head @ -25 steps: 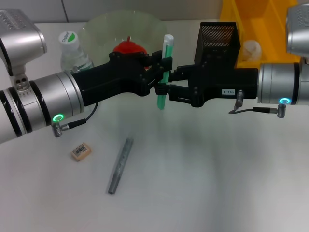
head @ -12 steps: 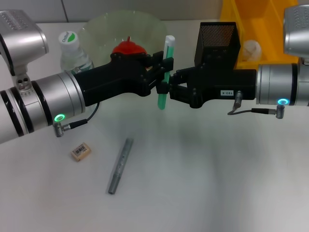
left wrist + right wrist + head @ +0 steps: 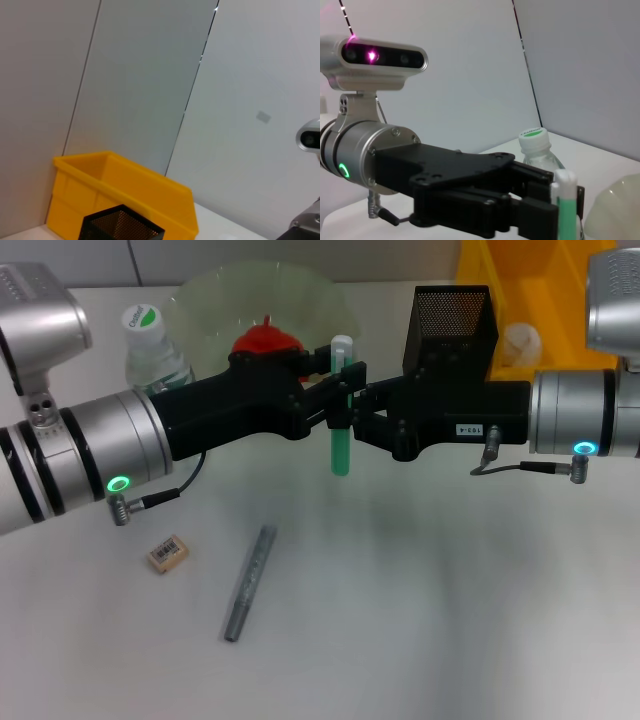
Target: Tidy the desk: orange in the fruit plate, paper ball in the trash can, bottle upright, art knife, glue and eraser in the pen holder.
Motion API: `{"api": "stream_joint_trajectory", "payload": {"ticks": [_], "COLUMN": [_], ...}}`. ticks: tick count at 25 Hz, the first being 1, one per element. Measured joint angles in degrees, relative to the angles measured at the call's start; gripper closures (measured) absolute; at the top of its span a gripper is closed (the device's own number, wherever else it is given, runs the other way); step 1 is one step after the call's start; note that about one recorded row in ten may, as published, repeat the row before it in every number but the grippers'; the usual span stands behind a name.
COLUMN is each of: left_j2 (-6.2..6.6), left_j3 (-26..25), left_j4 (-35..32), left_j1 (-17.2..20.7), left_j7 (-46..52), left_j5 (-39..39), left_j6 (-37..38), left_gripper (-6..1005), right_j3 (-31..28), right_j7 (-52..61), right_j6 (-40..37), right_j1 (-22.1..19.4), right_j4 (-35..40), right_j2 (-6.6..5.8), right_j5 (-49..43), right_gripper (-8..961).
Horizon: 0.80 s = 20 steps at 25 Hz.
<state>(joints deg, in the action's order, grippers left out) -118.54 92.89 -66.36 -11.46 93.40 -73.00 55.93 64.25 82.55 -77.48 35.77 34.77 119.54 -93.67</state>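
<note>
Above the middle of the white surface (image 3: 420,600), a green glue stick (image 3: 341,445) with a white cap is held upright, pinched by the left tool (image 3: 338,408) and met from the other side by the right tool (image 3: 362,422), which now grips it too. Right behind sits the black mesh pen holder (image 3: 455,315), with the yellow trash can (image 3: 530,290) beside it and a paper ball (image 3: 520,343) inside. The orange (image 3: 262,339) is seen in the fruit plate (image 3: 215,295), the bottle (image 3: 150,345) upright. The eraser (image 3: 167,553) and grey art knife (image 3: 249,582) are left lying nearer.
</note>
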Motion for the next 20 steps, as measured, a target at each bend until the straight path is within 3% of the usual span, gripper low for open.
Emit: {"api": "stream_joint_trajectory", "payload": {"ticks": [4,12,14,15,16,17,19,20], "left_j2": [-0.01,0.03,0.03,0.18,0.18,0.22,0.22,0.28], "left_j3": [-1.48,-3.12,-3.12,-7.91,-7.91,-11.38,-11.38,-15.19], "left_j4": [0.44,0.7,0.7,1.29,1.29,2.12,2.12,3.57], "left_j1": [-0.13,-0.13,-0.13,0.44,0.44,0.97,0.97,1.76], "left_j7": [0.02,0.24,0.24,-0.05,-0.05,-0.36,-0.36,-1.31], "left_j5": [0.18,0.84,0.84,0.89,0.89,0.64,0.64,0.42], "left_j6": [1.82,3.13,3.13,6.37,6.37,8.71,8.71,11.38], "left_gripper": [763,325,284,264,244,224,183,163], "right_j3": [-0.01,-0.5,-0.65,-0.81,-0.81,-0.83,-0.85,-1.29], "right_j7": [-0.01,-0.03,-0.03,0.06,0.06,0.29,1.1,1.78], "right_j6": [0.2,0.64,0.65,0.61,0.61,0.55,0.54,0.77], "right_j1": [0.0,-0.2,-0.33,-0.78,-0.78,-1.16,-2.12,-2.99], "right_j4": [-0.05,0.19,0.41,1.49,1.49,2.32,4.68,7.32], "right_j2": [-0.01,-0.05,-0.09,-0.19,-0.19,-0.23,-0.32,-0.41], "right_j5": [0.0,0.0,0.0,0.0,0.0,0.0,0.0,-0.02], "right_gripper": [844,868,869,869,869,869,869,870]}}
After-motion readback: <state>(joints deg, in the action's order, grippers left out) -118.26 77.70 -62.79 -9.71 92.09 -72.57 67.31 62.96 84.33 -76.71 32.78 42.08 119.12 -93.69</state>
